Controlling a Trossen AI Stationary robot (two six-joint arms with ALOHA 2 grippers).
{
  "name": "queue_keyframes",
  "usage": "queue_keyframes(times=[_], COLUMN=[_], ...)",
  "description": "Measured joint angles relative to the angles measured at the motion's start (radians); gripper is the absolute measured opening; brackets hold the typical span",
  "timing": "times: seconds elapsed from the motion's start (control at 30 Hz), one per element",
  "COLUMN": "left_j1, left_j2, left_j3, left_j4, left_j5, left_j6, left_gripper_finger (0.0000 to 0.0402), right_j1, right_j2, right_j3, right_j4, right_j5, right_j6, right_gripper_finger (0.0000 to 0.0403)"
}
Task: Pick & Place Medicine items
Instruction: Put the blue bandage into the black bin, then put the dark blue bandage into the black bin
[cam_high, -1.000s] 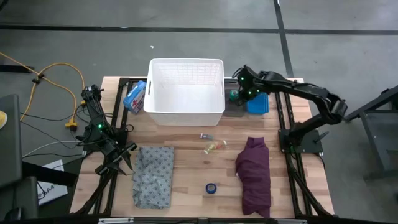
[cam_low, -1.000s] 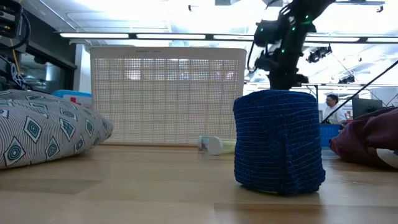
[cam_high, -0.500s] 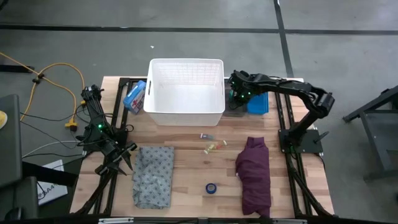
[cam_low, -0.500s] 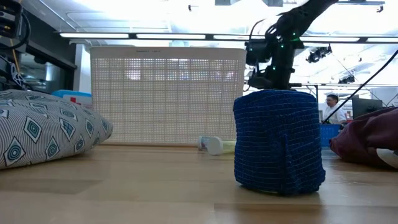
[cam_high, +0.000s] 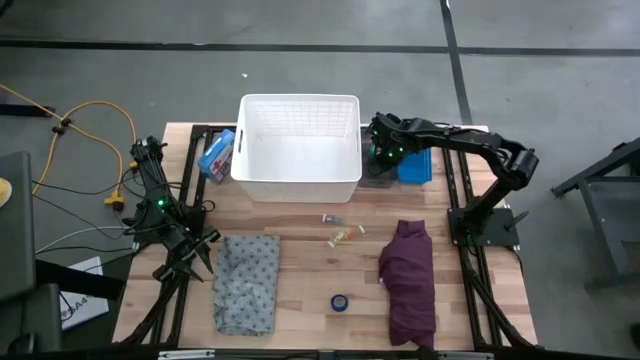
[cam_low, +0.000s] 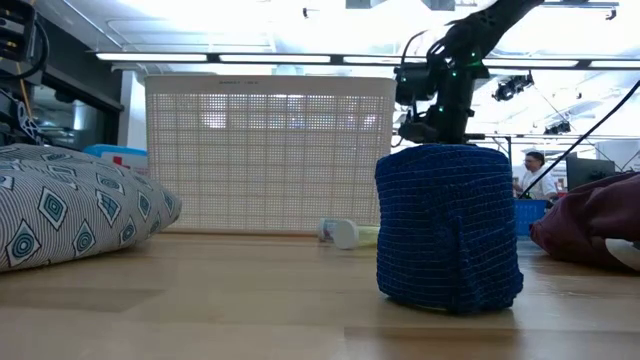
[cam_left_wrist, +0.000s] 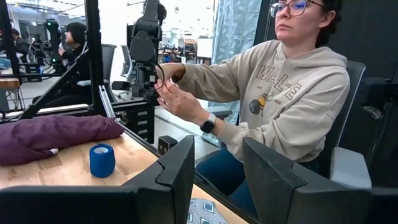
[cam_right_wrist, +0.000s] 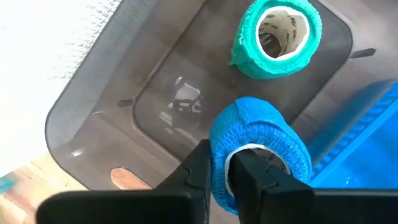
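Right wrist view: our right gripper (cam_right_wrist: 225, 171) pinches a blue roll (cam_right_wrist: 258, 152) over the grey tray (cam_right_wrist: 124, 118); green roll (cam_right_wrist: 278, 37) is in; at six o'clock in the high view, another blue roll (cam_high: 340, 302) waits.

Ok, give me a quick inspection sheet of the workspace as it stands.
Surface: wooden table, no spills seen.
Job's things: blue roll held over grey tray; green roll lies in that tray; another blue roll near the front edge; yellowish tube and small vial mid-table.
Clutter: white basket, patterned cloth, purple cloth, blue box.
Grippers: right gripper shut on the roll's wall; left gripper open, empty, parked at left edge.
Cables: yellow cable off-table, left.
Surroundings: seated person beside the table.
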Motion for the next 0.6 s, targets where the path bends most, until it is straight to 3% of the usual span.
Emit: queue_keyframes(times=[0.33, 0.6], left_j1=[0.000, 0.000], left_j2=[0.000, 0.000], left_j3=[0.000, 0.000], left_j4=[0.000, 0.000], left_j5=[0.000, 0.000], left_j6=[0.000, 0.000], left_gripper_finger=[0.0127, 0.0127], right_j1=[0.000, -0.003], right_j2=[0.000, -0.013], right_j3=[0.000, 0.000], right_j4=[0.001, 0.010], right_j5=[0.000, -0.027], right_j6=[-0.007, 0.005], right_gripper_finger=[0.0106, 0.0122])
